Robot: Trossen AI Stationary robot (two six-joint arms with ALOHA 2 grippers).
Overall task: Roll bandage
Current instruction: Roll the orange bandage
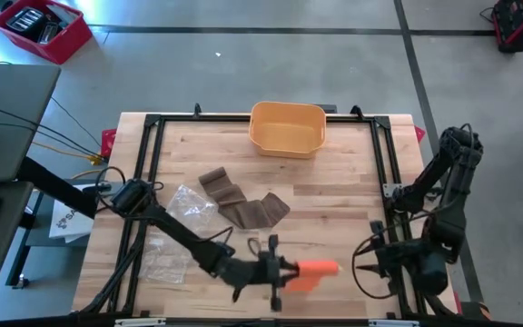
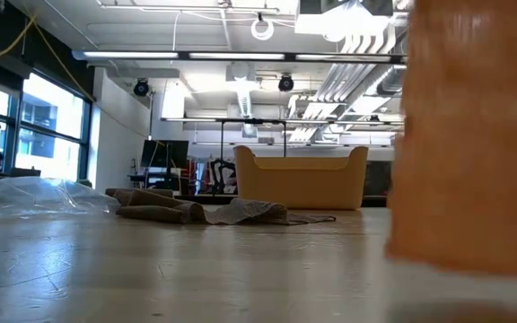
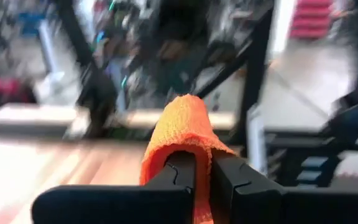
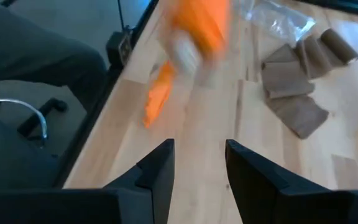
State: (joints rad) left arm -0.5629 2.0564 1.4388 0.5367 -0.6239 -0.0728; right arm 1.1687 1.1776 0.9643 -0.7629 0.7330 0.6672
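An orange bandage (image 1: 318,269) sits near the table's front edge, in my left gripper (image 1: 284,270), which is shut on it. It fills the right of the low view (image 2: 474,135). A loose orange tail (image 4: 157,93) hangs from it. A brown bandage (image 1: 243,204) lies partly unrolled and crumpled on the table's middle, also visible in the right wrist view (image 4: 297,81). My right gripper (image 4: 197,163) is open with nothing between its fingers. It hovers by the table's right front corner, apart from both bandages. My left gripper pinches the orange bandage between its two shut fingers (image 3: 185,177). The cloth (image 3: 182,127) folds over the fingertips and sticks out past them. The fingers come in level from the table's left. The bandage's tail hangs below; I cannot tell whether it reaches the table.
A yellow basket (image 1: 287,127) stands at the far middle of the table. Clear plastic bags (image 1: 184,202) lie left of the brown bandage. A black frame (image 1: 384,154) runs along the table's edges. A red bin (image 1: 42,27) sits on the floor beyond the table.
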